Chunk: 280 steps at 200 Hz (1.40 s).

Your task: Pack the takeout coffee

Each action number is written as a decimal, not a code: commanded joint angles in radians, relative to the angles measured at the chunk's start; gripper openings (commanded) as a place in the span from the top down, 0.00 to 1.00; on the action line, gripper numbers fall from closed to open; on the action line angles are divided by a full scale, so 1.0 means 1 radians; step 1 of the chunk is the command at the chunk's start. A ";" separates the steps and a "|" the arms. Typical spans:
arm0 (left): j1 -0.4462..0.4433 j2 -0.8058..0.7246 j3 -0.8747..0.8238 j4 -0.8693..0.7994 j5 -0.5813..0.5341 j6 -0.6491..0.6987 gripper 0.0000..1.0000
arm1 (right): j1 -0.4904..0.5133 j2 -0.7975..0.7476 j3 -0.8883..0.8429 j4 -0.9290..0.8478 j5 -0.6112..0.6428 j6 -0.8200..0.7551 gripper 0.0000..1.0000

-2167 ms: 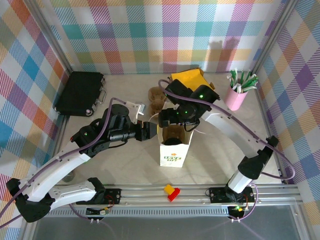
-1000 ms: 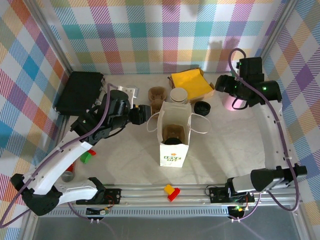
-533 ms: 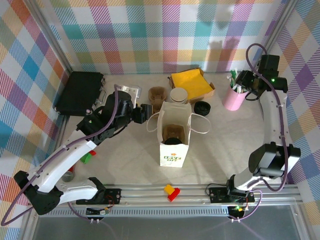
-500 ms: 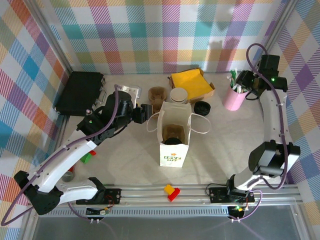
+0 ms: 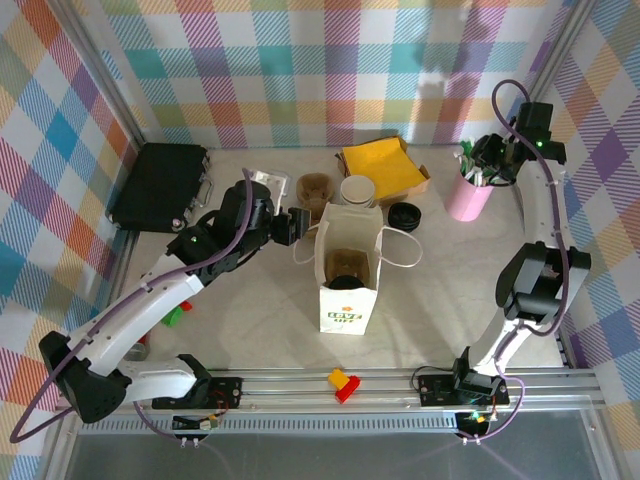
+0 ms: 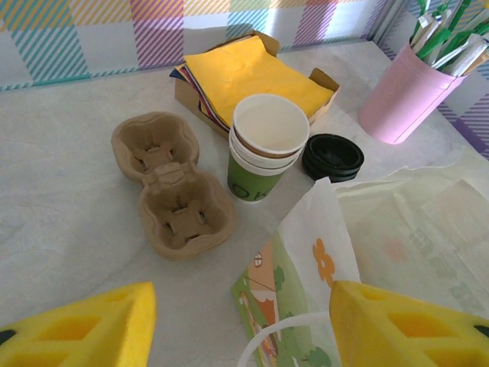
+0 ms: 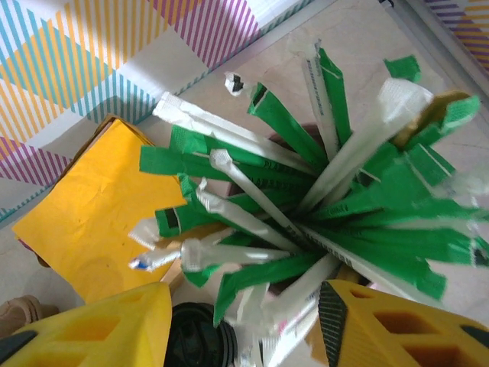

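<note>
The white paper bag (image 5: 345,300) stands open mid-table. Inside it, a round black lid (image 5: 345,283) sits in a brown carrier; I take it for the takeout coffee, its green side hidden. My left gripper (image 5: 291,226) is open at the bag's back left corner. In the left wrist view its yellow fingers (image 6: 84,329) stand wide, with the bag's corner (image 6: 321,252) and a white handle loop between them, nothing pinched. My right gripper (image 5: 487,160) hovers over the pink cup of straws (image 5: 470,196). Its fingers (image 7: 92,329) are apart with wrapped straws (image 7: 306,191) between them.
Behind the bag are a stack of lidless cups (image 5: 357,190), a pile of black lids (image 5: 404,214), a box of yellow napkins (image 5: 380,165) and a spare brown carrier (image 5: 314,190). A black case (image 5: 160,185) lies back left. Small blocks (image 5: 343,383) sit near the front rail.
My right arm left the bag, swung to the back right corner and came over the straw cup, its jaws narrowing. The left gripper shifted backward toward the bag's corner.
</note>
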 commanded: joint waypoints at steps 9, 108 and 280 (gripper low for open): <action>0.018 0.013 -0.008 0.044 0.010 0.031 0.39 | -0.007 0.056 0.079 0.038 -0.035 -0.021 0.48; 0.034 0.071 0.014 0.047 0.043 0.037 0.39 | -0.011 0.202 0.203 0.034 -0.057 -0.019 0.60; 0.040 0.086 0.031 0.012 0.061 0.028 0.39 | -0.010 0.229 0.200 0.036 -0.142 -0.016 0.66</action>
